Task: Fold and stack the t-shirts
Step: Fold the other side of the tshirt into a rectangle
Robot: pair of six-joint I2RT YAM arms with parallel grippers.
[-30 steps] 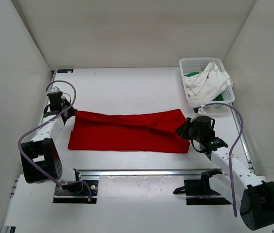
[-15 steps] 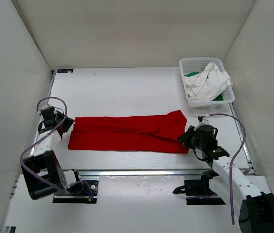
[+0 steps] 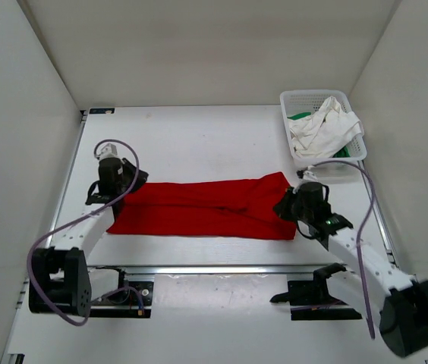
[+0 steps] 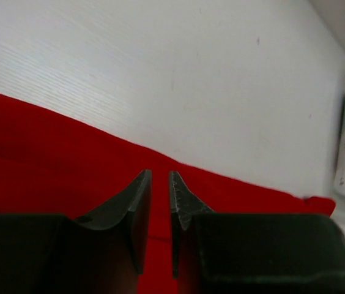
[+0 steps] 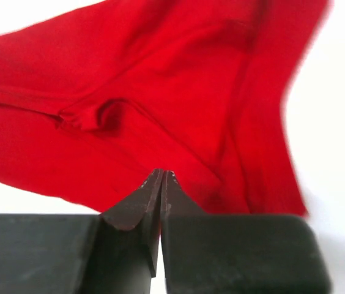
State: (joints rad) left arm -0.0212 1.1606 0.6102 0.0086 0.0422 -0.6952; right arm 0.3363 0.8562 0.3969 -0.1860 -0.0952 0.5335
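Standing a little apart, the fingers of the left gripper [image 4: 160, 174] leave a narrow slit, and no cloth shows pinched in it. It hangs well above the far left edge of the red shirt [image 3: 206, 208]. The right gripper [image 5: 161, 174] is clenched, its tips pressed together with nothing visible between them, just above the wrinkled right end of the same shirt.

The red shirt lies as a long band from left to right on the white table [image 3: 191, 136], in its near half, between the two grippers. Plain pale walls [image 3: 214, 45] close the table on the left, the far and the right side.

In the far right corner stands a white mesh basket [image 3: 309, 95]. A crumpled off-white shirt [image 3: 320, 133] fills it and hangs over its rim. A green shirt [image 3: 299, 116] shows only a little from under it.

A metal rail [image 3: 221, 269] runs along the near edge, and a purple cable [image 3: 366, 220] loops over the right arm.
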